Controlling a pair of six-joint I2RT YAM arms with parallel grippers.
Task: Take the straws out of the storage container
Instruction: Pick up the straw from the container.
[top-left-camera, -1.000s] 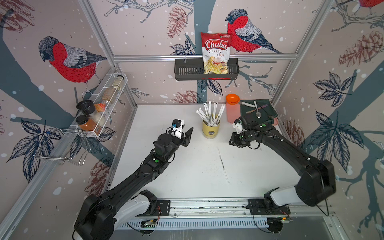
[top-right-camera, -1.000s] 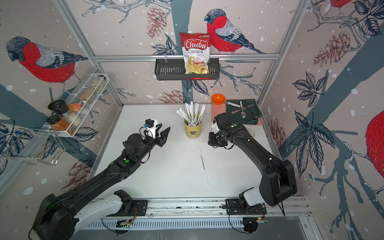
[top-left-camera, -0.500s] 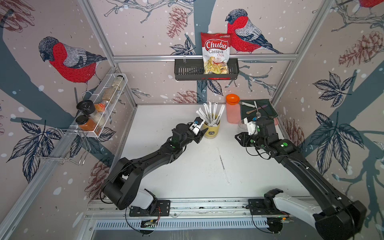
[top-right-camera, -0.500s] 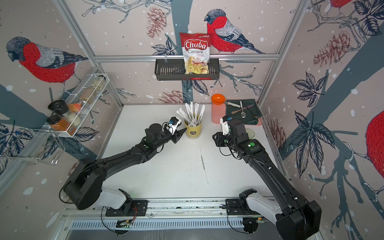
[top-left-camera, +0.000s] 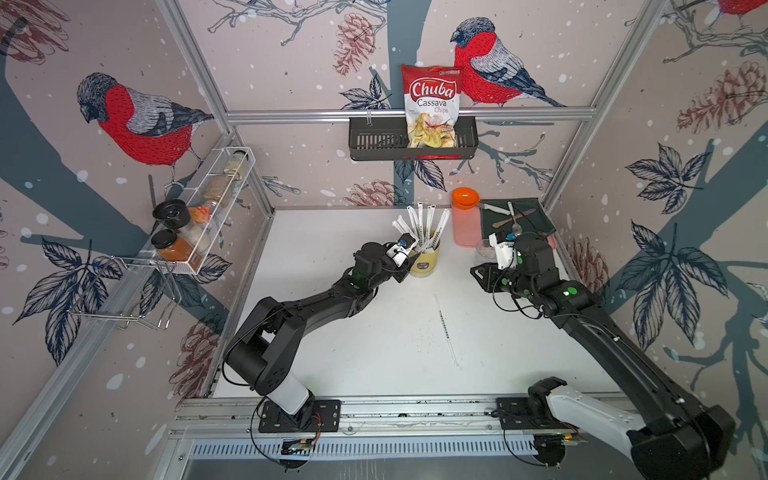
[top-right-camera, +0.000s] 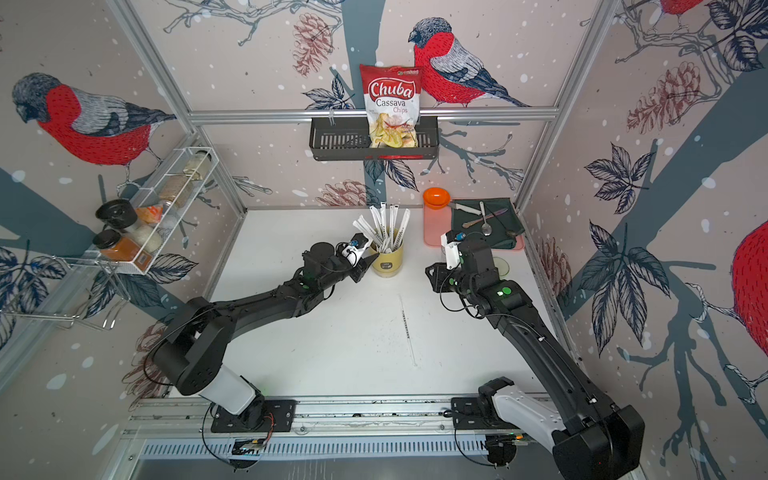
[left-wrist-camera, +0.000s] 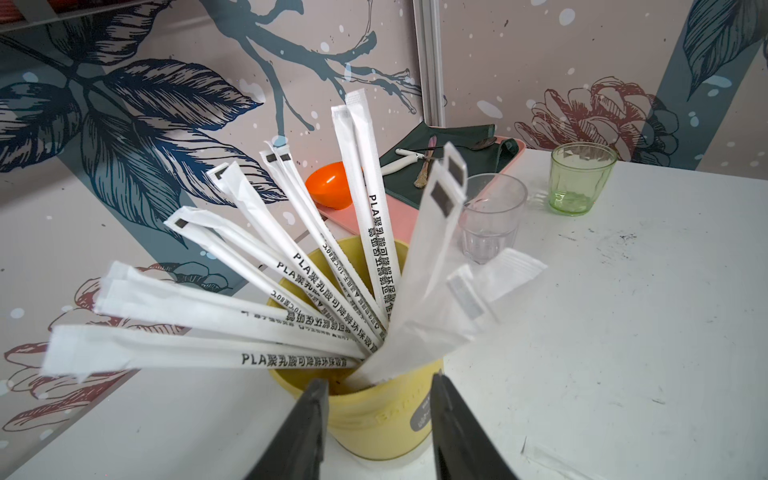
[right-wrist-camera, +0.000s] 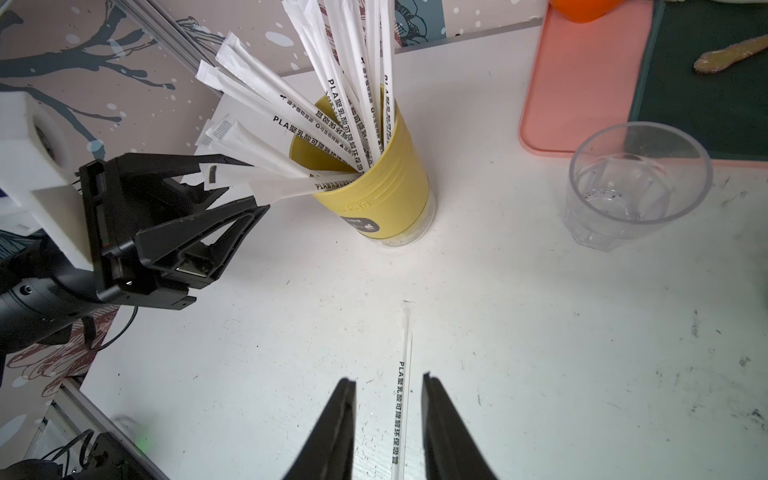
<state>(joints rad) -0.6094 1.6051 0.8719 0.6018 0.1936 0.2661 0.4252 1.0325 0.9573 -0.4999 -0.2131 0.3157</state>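
Observation:
Several white-wrapped straws (top-left-camera: 419, 226) (top-right-camera: 384, 224) (left-wrist-camera: 316, 266) fan out of the pale yellow storage container (top-left-camera: 424, 262) (top-right-camera: 387, 262) (left-wrist-camera: 374, 415) at the back middle of the table. My left gripper (top-left-camera: 411, 266) (top-right-camera: 368, 268) (left-wrist-camera: 378, 380) is at the cup's rim on its left side, open. The right wrist view shows the left gripper (right-wrist-camera: 253, 185) with the ends of the lowest straws (right-wrist-camera: 266, 183) between its fingers, not clamped. My right gripper (top-left-camera: 478, 276) (right-wrist-camera: 388, 380) hangs open and empty to the cup's right, over one loose straw (top-left-camera: 445, 328) (right-wrist-camera: 402, 395) lying flat.
A clear glass (right-wrist-camera: 636, 187) and a green glass (left-wrist-camera: 579, 178) stand right of the cup. Behind them is an orange bowl on a pink tray (right-wrist-camera: 582, 83) with a dark cloth and cutlery. A spice rack (top-left-camera: 199, 216) hangs on the left wall.
My left arm has reached forward and right to the cup's rim, and its jaws have narrowed around the lowest straws. The right arm has risen, staying just right of the cup.

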